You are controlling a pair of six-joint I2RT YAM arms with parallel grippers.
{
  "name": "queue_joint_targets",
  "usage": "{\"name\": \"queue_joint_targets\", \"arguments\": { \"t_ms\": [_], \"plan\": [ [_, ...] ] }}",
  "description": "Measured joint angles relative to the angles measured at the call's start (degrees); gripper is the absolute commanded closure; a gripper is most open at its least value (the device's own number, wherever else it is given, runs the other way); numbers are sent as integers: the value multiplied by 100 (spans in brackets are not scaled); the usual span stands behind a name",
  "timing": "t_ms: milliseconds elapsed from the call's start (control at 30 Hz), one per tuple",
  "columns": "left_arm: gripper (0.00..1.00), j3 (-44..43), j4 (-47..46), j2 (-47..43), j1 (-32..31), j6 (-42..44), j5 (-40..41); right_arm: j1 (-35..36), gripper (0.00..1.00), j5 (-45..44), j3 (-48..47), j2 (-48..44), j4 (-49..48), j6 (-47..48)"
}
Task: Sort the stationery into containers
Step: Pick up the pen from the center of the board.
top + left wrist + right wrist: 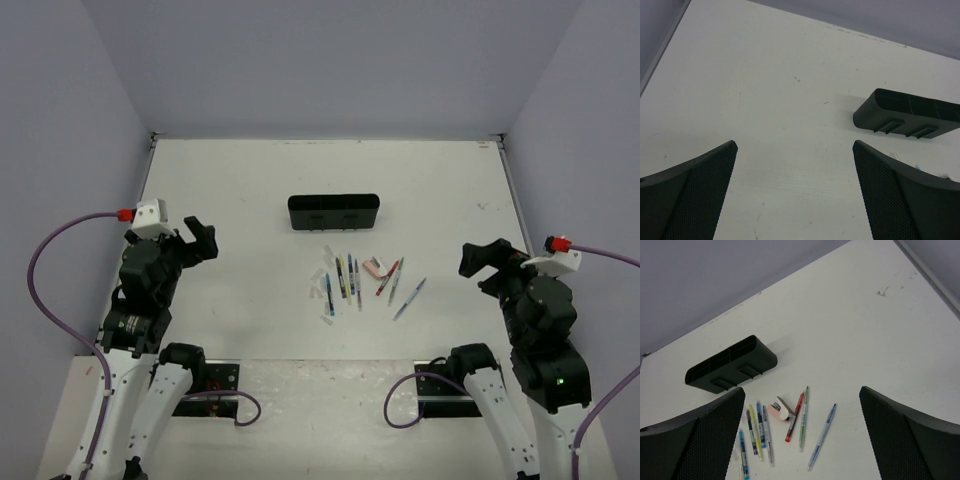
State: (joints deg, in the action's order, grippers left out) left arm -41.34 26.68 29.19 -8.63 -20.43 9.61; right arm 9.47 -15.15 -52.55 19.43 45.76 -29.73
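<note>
My left hand and right hand both wide open, empty; pens and eraser bunched on the table in front of the black tray; packed that tight, I reckon my pinch snags two or rolls one away.

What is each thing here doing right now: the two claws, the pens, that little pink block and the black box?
left gripper, open, holding nothing.
right gripper, open, holding nothing.
black tray, standing on the table, no stationery seen inside.
pens, lying loose on the table, outside the tray.
eraser, lying on the table among the pens.
</note>
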Motion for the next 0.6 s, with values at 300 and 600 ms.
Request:
{"name": "queue_joint_targets", "arguments": {
  "t_ms": [300, 600],
  "plan": [
    [0, 2, 0, -59, -19, 0, -53, 0, 1, 597, 798, 26, -774, -168],
    [0, 46, -12, -98, -56, 2, -208, 21, 1, 319, 1015, 2423, -964, -929]
  ]
}}
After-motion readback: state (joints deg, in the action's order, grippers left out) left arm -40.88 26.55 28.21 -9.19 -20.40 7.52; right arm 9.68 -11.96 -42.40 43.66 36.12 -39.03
